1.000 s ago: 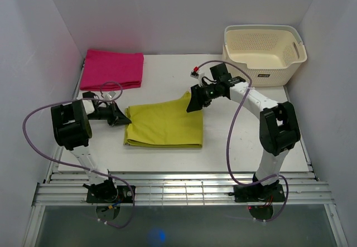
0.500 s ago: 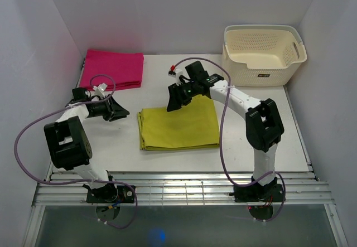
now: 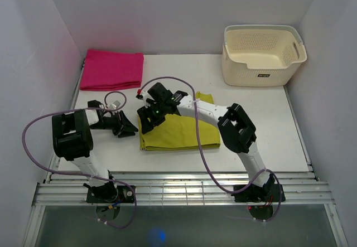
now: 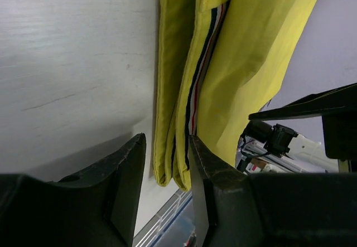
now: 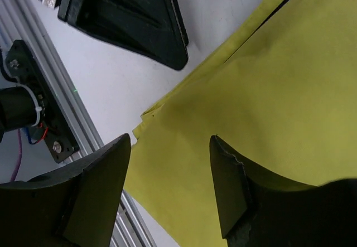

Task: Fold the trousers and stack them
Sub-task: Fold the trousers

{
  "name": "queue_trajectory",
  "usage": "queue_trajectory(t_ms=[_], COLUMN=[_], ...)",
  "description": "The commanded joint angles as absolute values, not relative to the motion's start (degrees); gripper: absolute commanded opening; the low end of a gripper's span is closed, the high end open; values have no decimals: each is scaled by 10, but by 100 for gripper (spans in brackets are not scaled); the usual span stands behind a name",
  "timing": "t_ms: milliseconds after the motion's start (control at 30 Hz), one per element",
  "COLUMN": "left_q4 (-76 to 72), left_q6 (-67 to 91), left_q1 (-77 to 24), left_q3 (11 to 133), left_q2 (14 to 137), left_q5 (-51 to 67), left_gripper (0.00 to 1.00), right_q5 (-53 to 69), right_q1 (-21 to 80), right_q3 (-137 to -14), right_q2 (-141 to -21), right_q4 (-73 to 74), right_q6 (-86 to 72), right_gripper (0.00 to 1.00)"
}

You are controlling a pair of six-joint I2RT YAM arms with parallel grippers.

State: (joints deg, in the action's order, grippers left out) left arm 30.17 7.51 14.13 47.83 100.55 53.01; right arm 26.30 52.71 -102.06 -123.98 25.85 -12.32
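We reckon the folding's done: trousers lie as a flat rectangle mid-table, toward the near edge. Left gripper sits just off their left edge, right gripper over it, both jaws spread, pinching nothing. Stacking's left, maybe onto the pink cloth

Right hand swept leftward across trousers; left hand opened.

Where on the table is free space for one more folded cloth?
Free: the back strip between the pink cloth and the basket, and the table right of the trousers. Crowded: the trousers' left edge, where the left gripper and right gripper meet.
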Motion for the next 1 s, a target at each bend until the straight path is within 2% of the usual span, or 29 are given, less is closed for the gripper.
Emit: queue_trajectory(t_ms=[0,233,367,500,567,600,633,700,733,900,967], left_q4=[261,215,209,197,193,192,190,189,189,186,185], left_q6=[101,146,157,163,165,165,166,165,166,169,169], left_q1=[113,101,97,94,91,91,91,88,86,76,76], left_q3=[465,455,451,440,437,435,435,433,434,433,432], left_q2=[1001,1020,1021,1018,1018,1019,1020,1027,1029,1035,1040], left_q5=[537,523,505,500,495,494,490,488,487,476,474], left_gripper=[47,50,50,49,48,45,43,41,40,36,31], right_q5=[164,38,3,3,10,26,32,52,54,63,62], right_q1=[557,598,609,610,609,609,609,609,609,609,610], right_q3=[-1065,-1103,-1108,-1108,-1113,-1115,-1121,-1125,-1128,-1140,-1146], right_q2=[-1251,-1280,-1295,-1311,-1317,-1320,-1321,-1321,-1318,-1302,-1299], right_q4=[272,301,310,316,314,312,310,305,303,287,285], right_q6=[-152,-152,-142,-132,-130,-129,-128,-125,-123,-124,-128], right_gripper=[64,65,62,53,45,40,29,17,8,8,8])
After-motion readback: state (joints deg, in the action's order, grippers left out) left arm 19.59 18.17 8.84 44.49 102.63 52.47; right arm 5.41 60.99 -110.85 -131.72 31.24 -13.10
